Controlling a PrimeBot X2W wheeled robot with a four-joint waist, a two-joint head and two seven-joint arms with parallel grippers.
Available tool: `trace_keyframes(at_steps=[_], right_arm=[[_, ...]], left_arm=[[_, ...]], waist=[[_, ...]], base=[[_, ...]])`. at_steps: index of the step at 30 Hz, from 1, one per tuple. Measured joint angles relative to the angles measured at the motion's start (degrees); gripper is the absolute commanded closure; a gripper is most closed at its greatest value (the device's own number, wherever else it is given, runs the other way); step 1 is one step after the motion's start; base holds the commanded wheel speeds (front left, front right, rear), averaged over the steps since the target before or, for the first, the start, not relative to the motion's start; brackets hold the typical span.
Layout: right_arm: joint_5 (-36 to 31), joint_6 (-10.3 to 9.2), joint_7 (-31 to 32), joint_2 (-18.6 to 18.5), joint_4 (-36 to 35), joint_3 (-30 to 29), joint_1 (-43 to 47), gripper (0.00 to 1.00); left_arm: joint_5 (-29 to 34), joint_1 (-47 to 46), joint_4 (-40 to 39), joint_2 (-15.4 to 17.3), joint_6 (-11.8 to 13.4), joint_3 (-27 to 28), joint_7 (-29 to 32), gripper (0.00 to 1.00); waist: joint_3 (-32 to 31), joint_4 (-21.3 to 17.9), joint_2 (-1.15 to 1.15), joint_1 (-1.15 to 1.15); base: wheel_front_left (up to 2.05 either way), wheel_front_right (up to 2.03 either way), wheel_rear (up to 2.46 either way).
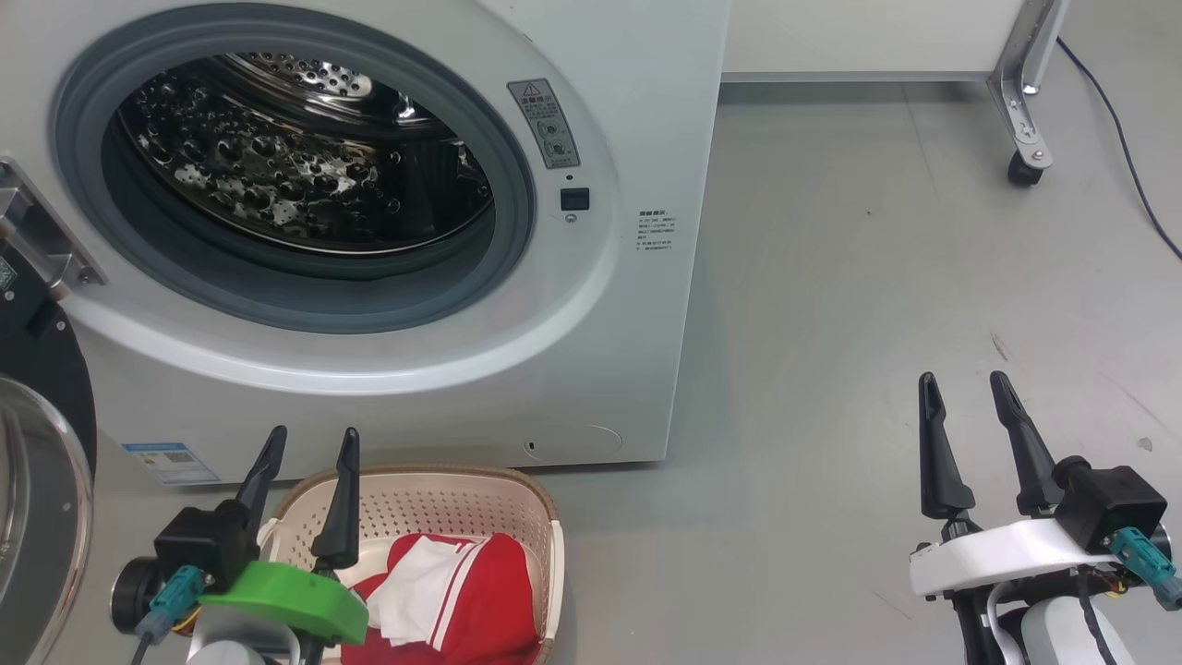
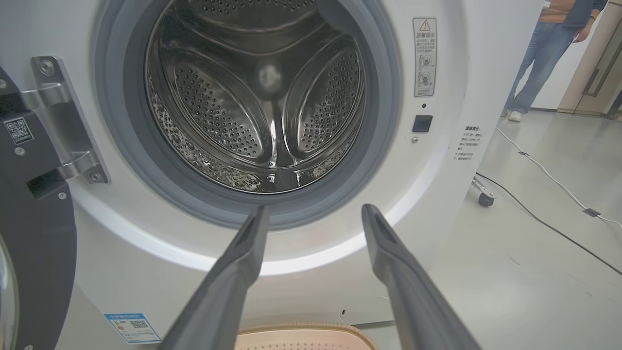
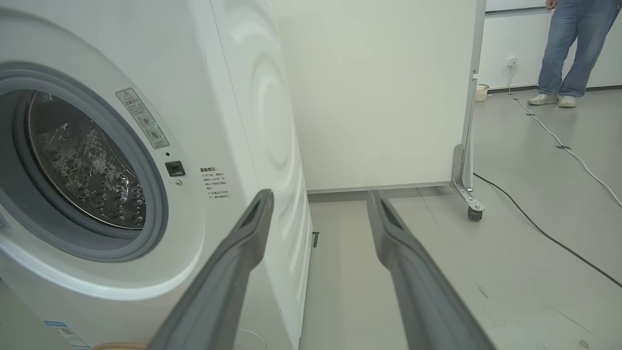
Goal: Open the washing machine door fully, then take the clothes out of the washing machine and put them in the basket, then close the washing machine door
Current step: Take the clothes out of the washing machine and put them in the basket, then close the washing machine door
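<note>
The floor point(image 1: 877, 277) was smooth, pale grey concrete with faint scuffs and a soft sheen under even light. A white partition panel point(image 3: 379, 87) stood on a metal bracket point(image 3: 461, 170) with a small black caster point(image 3: 474, 214). A black cable point(image 3: 544, 232) and a white cable point(image 3: 583, 167) ran across the floor toward the back wall point(image 3: 515, 43), where a person point(image 3: 568, 48) in blue jeans and pale shoes stood.

- I am seeing a triangle warning label point(image 2: 424, 57) on the washing machine point(image 2: 486, 73), its characters unreadable.
- I am seeing a QR sticker point(image 2: 18, 130) on the washing machine door point(image 2: 39, 253), and a blue label point(image 2: 132, 327) at the machine's lower corner.
</note>
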Motion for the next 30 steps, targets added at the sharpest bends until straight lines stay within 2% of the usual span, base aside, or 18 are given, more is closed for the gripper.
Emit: trace_keyframes(at_steps=[30], right_arm=[[-0.01,0.01,0.0,-0.01,-0.14,0.05,0.0,0.0]], left_arm=[[-1.27,1.44,-2.57,0.01,-0.01,-0.43,0.0,0.0]], waist=[[-0.15,0.03,0.0,0.0]], base=[[-0.06,0.06,0.0]])
